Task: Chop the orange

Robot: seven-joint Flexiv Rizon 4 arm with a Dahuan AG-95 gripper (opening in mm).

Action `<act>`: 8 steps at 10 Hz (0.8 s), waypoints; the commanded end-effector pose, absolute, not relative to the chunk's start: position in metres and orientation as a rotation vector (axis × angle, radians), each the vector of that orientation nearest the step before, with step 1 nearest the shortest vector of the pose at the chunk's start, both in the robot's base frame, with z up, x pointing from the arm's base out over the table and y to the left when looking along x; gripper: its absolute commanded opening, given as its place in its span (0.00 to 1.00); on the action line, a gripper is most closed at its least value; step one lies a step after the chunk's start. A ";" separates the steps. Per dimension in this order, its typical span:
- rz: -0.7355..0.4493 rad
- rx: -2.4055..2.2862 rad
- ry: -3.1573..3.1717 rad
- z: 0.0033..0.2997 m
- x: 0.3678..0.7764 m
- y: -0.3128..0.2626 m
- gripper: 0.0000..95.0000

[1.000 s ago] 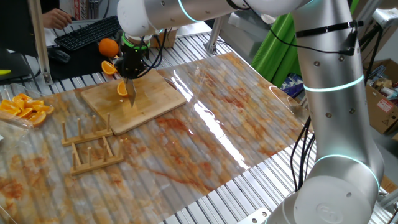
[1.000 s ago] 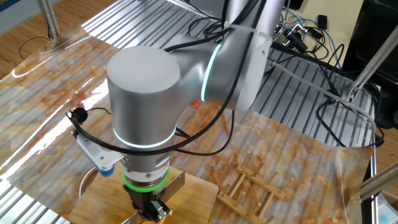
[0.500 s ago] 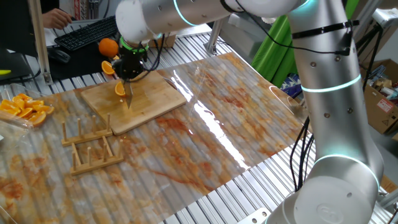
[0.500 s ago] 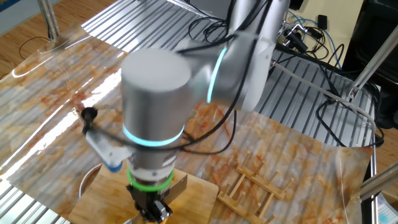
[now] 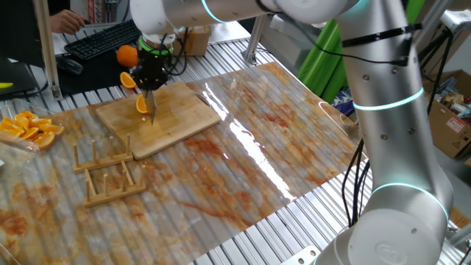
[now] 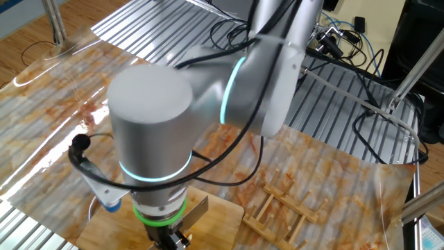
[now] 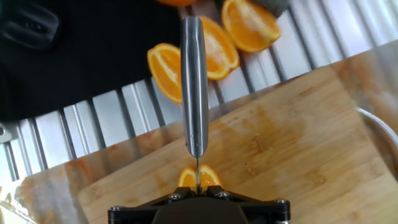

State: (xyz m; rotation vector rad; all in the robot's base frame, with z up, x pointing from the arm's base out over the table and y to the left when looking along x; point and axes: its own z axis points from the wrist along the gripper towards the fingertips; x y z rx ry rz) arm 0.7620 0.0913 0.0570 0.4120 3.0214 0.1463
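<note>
My gripper is shut on a knife's blade, next to the handle, and the knife points blade-down at the bamboo board. The orange, a small wedge, sits on the board right against the blade. In the hand view the knife's steel handle runs up the middle, and the orange lies directly under it, just ahead of the gripper. From the other fixed view the arm's wrist hides the orange and part of the board.
A whole orange and loose slices lie past the board's far edge, with slices in the hand view too. A heap of slices is at the left. A wooden rack stands near the board's front. A keyboard lies behind.
The gripper and knife have barely moved. The wedge stays at the blade.
</note>
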 end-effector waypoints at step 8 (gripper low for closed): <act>0.098 0.436 2.951 0.065 0.757 0.101 0.00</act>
